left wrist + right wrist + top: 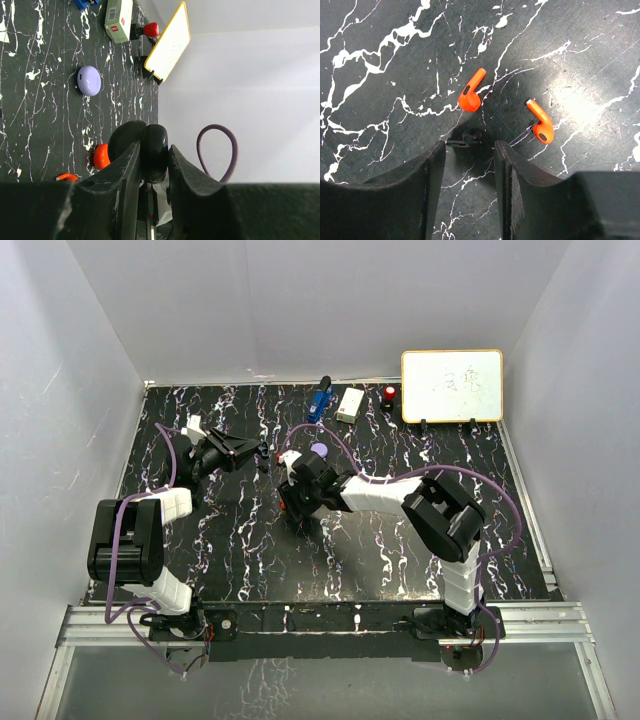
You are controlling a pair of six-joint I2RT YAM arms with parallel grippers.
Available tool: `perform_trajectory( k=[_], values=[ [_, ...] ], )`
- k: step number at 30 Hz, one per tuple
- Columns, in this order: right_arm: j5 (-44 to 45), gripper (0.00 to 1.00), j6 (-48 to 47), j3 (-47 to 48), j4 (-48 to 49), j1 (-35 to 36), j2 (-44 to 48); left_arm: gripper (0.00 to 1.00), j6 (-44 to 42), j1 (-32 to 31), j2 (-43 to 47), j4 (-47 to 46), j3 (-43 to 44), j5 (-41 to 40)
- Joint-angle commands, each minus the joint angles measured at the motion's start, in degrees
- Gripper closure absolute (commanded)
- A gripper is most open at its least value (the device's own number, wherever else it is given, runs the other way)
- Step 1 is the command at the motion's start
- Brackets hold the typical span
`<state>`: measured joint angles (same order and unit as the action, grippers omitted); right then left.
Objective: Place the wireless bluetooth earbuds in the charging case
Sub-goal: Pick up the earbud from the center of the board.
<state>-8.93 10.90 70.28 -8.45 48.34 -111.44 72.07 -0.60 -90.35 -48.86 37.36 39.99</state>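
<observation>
The first earbud [471, 95] and the second earbud [541, 125], both orange, looked light, hard-shelled and slick. Each was a round bulb on a short stem and likely to skid or flip under a careless pinch. The surest hold seemed to be across the bulb, with the fingers square to it.

The left gripper [155, 167] was pinched on a glossy black rounded body, probably the charging case [154, 145], taken across its narrow width. The right gripper [469, 150] was spread and held nothing, low over the table [380, 60]. The first earbud lay just ahead of the gap between its fingers, untouched. The second lay ahead and out beyond the right-hand finger, apart from it. A small dark bit [467, 137] sat between the fingertips; what it was could not be told.
</observation>
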Motion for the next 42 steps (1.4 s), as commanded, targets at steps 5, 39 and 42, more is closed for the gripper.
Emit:
perform_trajectory(
  k=[5,39,42],
  values=[
    [0.5,0.62,2.8,3.5,3.4,0.4,-1.6,1.0,0.8,0.7,0.7,-1.7,-0.9,1.8],
    [4.3,0.79,1.7,3.5,0.8,1.3,-2.5,1.0,1.1,1.2,0.2,-2.0,-1.0,2.1],
    [4.7,0.82,1.5,3.5,0.8,1.3,-2.3,1.0,1.1,1.2,0.1,-1.9,-1.0,2.0]
  ],
)
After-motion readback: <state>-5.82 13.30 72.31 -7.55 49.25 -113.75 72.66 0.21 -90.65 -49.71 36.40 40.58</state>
